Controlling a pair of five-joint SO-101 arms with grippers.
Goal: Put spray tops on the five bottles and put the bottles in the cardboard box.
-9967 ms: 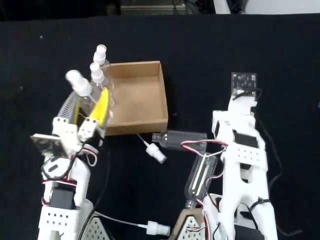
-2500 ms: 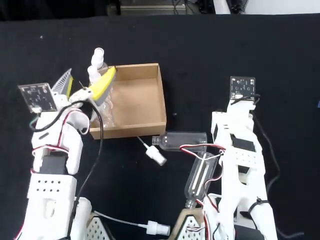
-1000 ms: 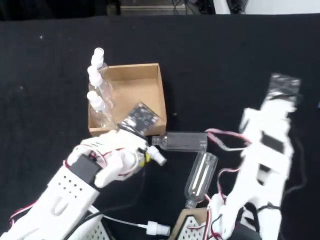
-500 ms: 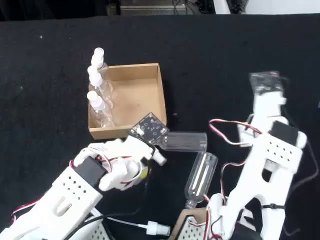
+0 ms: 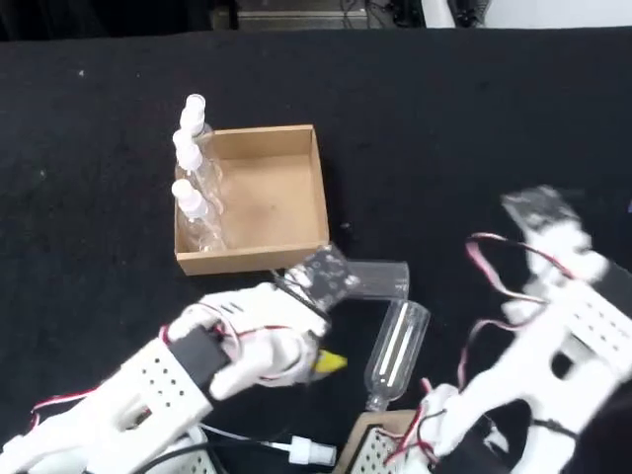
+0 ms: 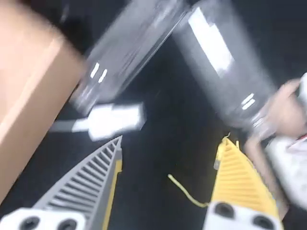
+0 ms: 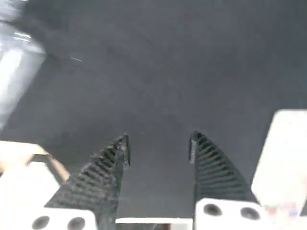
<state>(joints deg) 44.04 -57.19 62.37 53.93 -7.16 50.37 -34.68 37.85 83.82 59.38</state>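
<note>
The cardboard box (image 5: 253,259) sits left of the bench's middle, with three bottles (image 5: 188,150) wearing spray tops upright in a row along its inner left wall. Just off the box's near right corner an uncapped bottle (image 5: 380,279) lies on its side, and a second uncapped bottle (image 5: 397,344) lies beside it, angled toward the near edge. The left pincer (image 6: 171,140) hangs over them with its fingers wide apart and empty. A loose spray top (image 6: 111,120) lies just beyond its grey fingertip. Another spray top (image 5: 314,453) lies by the near edge. The right pincer (image 7: 159,135), fingers apart and empty, is above bare black bench (image 7: 158,67) toward the right edge.
</note>
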